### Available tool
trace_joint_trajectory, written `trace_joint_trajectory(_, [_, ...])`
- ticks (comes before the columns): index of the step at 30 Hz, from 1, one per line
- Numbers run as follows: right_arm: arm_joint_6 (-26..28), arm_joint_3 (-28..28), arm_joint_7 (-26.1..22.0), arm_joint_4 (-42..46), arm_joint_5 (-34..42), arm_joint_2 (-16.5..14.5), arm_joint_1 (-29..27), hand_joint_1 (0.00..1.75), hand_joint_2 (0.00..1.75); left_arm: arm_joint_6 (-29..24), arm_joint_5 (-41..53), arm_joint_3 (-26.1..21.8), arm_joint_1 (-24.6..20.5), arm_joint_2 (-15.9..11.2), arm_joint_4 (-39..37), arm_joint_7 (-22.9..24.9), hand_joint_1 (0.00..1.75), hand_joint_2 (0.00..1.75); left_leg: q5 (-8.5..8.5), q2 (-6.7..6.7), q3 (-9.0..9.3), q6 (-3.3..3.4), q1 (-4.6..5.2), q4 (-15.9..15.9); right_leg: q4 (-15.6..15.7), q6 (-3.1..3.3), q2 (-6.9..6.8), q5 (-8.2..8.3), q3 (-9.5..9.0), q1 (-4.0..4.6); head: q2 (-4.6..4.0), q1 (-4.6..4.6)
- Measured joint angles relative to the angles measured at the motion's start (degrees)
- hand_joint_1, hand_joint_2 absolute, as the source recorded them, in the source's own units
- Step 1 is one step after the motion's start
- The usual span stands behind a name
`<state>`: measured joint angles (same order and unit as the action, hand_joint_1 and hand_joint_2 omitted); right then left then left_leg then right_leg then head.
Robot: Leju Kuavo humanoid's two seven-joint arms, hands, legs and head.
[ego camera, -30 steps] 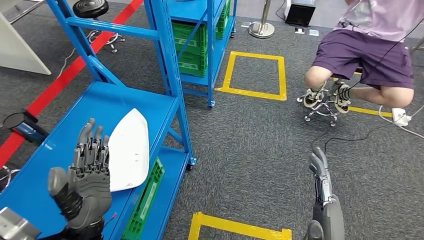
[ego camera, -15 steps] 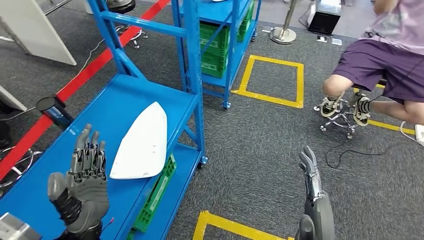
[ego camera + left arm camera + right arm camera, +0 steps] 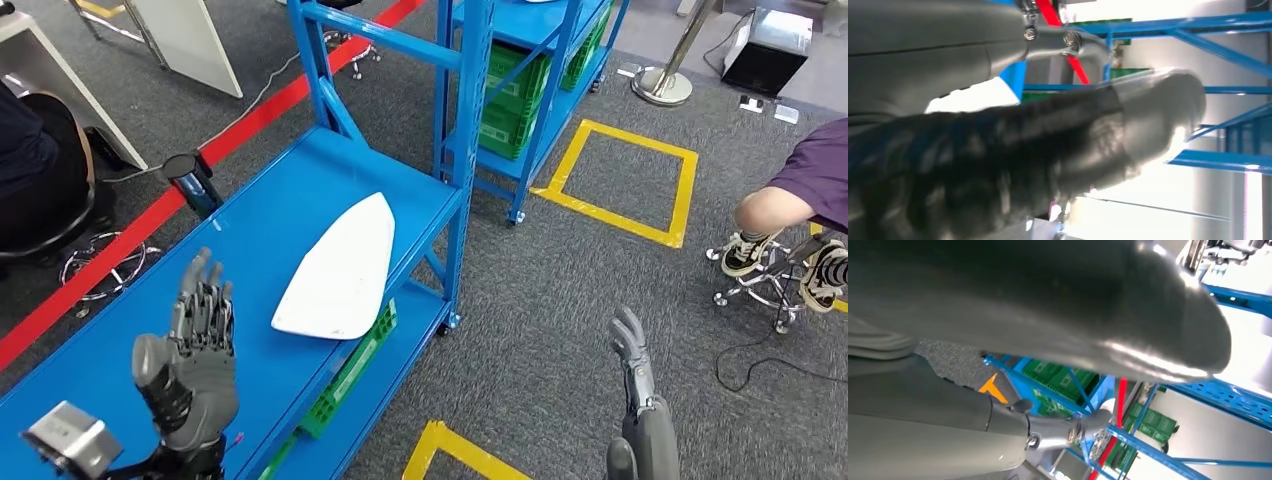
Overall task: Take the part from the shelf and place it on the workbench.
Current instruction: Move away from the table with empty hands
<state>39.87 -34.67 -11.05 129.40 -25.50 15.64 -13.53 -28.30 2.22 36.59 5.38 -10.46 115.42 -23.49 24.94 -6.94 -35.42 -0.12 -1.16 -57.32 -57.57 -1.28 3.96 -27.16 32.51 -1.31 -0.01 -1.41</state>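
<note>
White part [image 3: 337,265] lies flat near the right edge of the blue shelf [image 3: 130,340], untouched, with the left robot hand [image 3: 192,365] raised empty and fingers spread just near-left of it, presumably staging the reach; right robot hand [image 3: 636,385] hangs empty, fingers straight.

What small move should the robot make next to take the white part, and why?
Probably reach the left hand forward to the white part. The hand is raised, fingers apart, holding nothing, and the part lies flat on the blue shelf just ahead.
</note>
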Motion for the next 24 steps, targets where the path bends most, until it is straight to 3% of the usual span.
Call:
trace_joint_trajectory(2, [0.00,0.11,-0.01,-0.04,0.04,-0.07,-0.08,0.00,0.00,-0.10,-0.03,0.04,-0.11,-0.01,-0.23,0.01,0.00,0.00,1.87,2.83,-1.56,-0.45,0.16,-2.96,0.62,0.73,-1.44,0.24,-0.42,0.08,0.00,0.71])
trace_joint_trajectory(4, [0.00,0.14,0.00,-0.13,0.08,-0.11,-0.25,0.00,0.00,-0.21,-0.11,0.10,-0.19,0.01,-0.44,0.02,0.00,0.00,5.23,5.75,-4.69,-0.60,0.28,-9.85,0.78,1.20,-2.99,0.23,-0.65,0.44,0.00,1.45])
trace_joint_trajectory(6, [0.00,0.14,0.05,-0.28,0.15,-0.13,-0.34,0.00,0.00,-0.32,-0.25,0.15,-0.13,0.02,-0.74,0.03,0.00,0.00,6.79,6.29,-7.09,-0.59,0.24,-15.17,0.76,1.37,-4.52,0.15,-0.67,0.75,0.00,1.75])
trace_joint_trajectory(7, [0.00,0.14,0.10,-0.39,0.17,-0.13,-0.29,0.00,0.00,-0.40,-0.33,0.15,-0.10,0.01,-0.90,0.04,0.00,0.00,6.24,6.41,-6.93,-0.47,0.28,-15.14,0.75,1.41,-5.24,0.12,-0.70,0.88,0.00,1.91])
trace_joint_trajectory(9, [0.00,0.14,0.21,-0.57,0.20,-0.12,-0.10,0.00,0.00,-0.49,-0.56,0.16,-0.12,0.01,-1.11,0.04,0.00,0.00,3.34,7.29,-3.53,0.17,0.59,-9.60,0.73,1.45,-6.48,0.06,-0.85,1.10,-0.01,2.22])
trace_joint_trajectory(10, [0.00,0.14,0.23,-0.63,0.32,-0.12,0.07,0.00,0.00,-0.51,-0.67,0.17,-0.19,0.02,-1.14,0.05,0.00,0.00,2.22,8.64,-1.19,0.66,1.00,-5.66,0.71,1.40,-7.00,0.01,-0.93,1.23,-0.01,2.39])
trace_joint_trajectory(12, [0.00,0.13,0.25,-0.64,0.73,-0.12,0.45,0.00,0.00,-0.45,-0.78,0.17,-0.44,0.05,-1.15,0.10,0.00,0.00,1.35,10.83,2.06,1.48,1.77,-0.32,0.59,1.03,-7.96,-0.08,-0.96,1.48,-0.01,2.63])
trace_joint_trajectory(13, [0.00,0.10,0.35,-0.64,0.91,-0.10,0.71,0.00,0.00,-0.42,-0.79,0.16,-0.53,0.07,-1.15,0.14,0.00,0.00,1.51,11.18,2.27,1.73,2.03,0.48,0.60,0.77,-8.50,-0.09,-0.95,1.57,-0.01,2.67])
trace_joint_trajectory(15, [0.00,0.03,0.70,-0.65,1.13,-0.02,1.48,0.00,0.00,-0.37,-0.82,0.15,-0.52,0.11,-1.13,0.29,0.00,0.00,0.99,10.01,2.59,2.16,1.87,1.10,0.53,0.22,-9.33,-0.22,-0.89,1.62,0.00,2.66])
trace_joint_trajectory(17, [0.00,-0.01,1.07,-0.63,1.29,0.16,2.17,0.00,0.00,-0.33,-0.86,0.11,-0.61,0.24,-1.10,0.51,0.00,0.00,0.36,8.80,3.20,2.66,1.40,1.89,-1.78,-0.42,-7.78,-1.84,0.00,1.43,0.00,2.50])
trace_joint_trajectory(19, [0.00,-0.01,1.34,-0.64,1.55,0.40,2.39,0.00,0.00,-0.26,-0.88,0.09,-0.79,0.43,-1.11,0.69,0.00,0.00,0.01,7.50,3.24,2.99,1.12,2.15,-8.07,-1.08,-5.36,-5.05,2.62,1.03,-0.01,1.89])
trace_joint_trajectory(21, [0.00,-0.02,1.52,-0.67,1.85,0.63,2.52,0.00,0.00,-0.23,-0.88,0.09,-0.79,0.54,-1.14,0.83,0.00,0.00,-0.04,6.10,3.04,3.06,1.06,1.92,-14.18,-1.60,-4.66,-6.99,5.43,0.63,-0.01,1.44])
trace_joint_trajectory(22, [0.00,-0.03,1.58,-0.67,2.03,0.74,2.65,0.00,0.00,-0.24,-0.84,0.09,-0.77,0.55,-1.16,0.95,0.00,0.00,0.01,5.35,2.98,2.99,1.01,1.74,-14.89,-1.82,-4.59,-6.53,5.84,0.40,-0.01,1.37])
trace_joint_trajectory(24, [0.00,-0.04,1.67,-0.67,2.73,0.99,3.01,0.00,0.00,-0.30,-0.73,0.09,-0.78,0.59,-1.17,1.23,0.00,0.00,0.26,3.85,2.94,2.63,0.76,1.16,-10.28,-2.24,-4.16,-2.98,3.97,-0.12,-0.01,1.33])
